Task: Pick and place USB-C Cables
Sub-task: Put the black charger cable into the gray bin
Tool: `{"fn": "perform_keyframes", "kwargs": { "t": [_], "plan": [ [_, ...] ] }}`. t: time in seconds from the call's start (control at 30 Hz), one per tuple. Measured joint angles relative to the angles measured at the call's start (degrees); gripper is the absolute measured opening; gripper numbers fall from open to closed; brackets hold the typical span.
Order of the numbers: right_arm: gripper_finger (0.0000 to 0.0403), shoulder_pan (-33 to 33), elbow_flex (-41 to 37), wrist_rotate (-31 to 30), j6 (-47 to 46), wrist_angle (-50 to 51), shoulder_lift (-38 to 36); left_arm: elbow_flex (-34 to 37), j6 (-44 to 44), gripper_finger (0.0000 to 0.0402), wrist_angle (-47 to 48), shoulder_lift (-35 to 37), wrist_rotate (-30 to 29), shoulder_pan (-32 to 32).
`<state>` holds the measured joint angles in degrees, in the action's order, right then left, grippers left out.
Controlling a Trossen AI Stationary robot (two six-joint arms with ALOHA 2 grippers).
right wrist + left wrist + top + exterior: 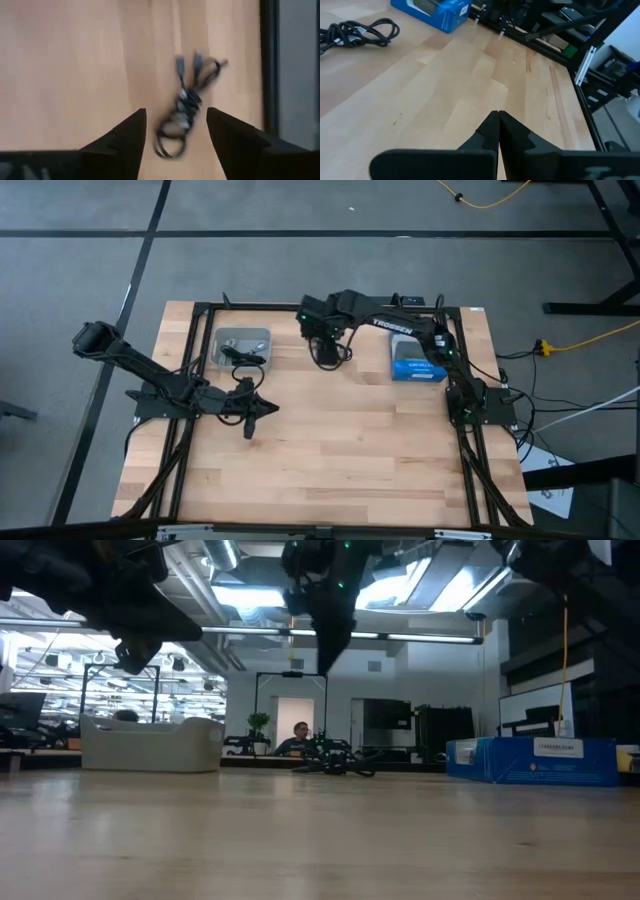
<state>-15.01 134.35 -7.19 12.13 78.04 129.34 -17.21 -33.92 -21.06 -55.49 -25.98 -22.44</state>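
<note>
Far left, grey tray (243, 337) holds cables (240, 356). My right gripper (176, 131) hangs part open above black cable (184, 107); blue box (418, 362) right. Left gripper (498, 131) clenched, empty.

The word "TROSSEN" stands in white letters on the right arm (395, 326), on the dark link just beside the blue box (418, 366). The blue box carries white print on its top and on a side label, too small to read.
</note>
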Motion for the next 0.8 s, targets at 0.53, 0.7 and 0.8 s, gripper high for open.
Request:
{"fn": "perform_keyframes", "kwargs": {
  "t": [0.53,0.7,0.8],
  "plan": [
    [0.0181,-13.88,-20.12,13.26,3.14,-10.85,0.00,0.00,-0.49,0.0000,-0.42,-0.02,2.77,0.16],
    [0.0181,-13.77,-26.26,8.59,3.14,-16.22,0.04,0.00,-0.47,0.0000,-0.42,-0.02,1.71,0.14],
    [0.0181,-13.20,-27.61,8.65,3.14,-18.03,0.04,0.00,-0.47,0.0000,-0.39,-0.02,1.22,0.16]
  ]
}}
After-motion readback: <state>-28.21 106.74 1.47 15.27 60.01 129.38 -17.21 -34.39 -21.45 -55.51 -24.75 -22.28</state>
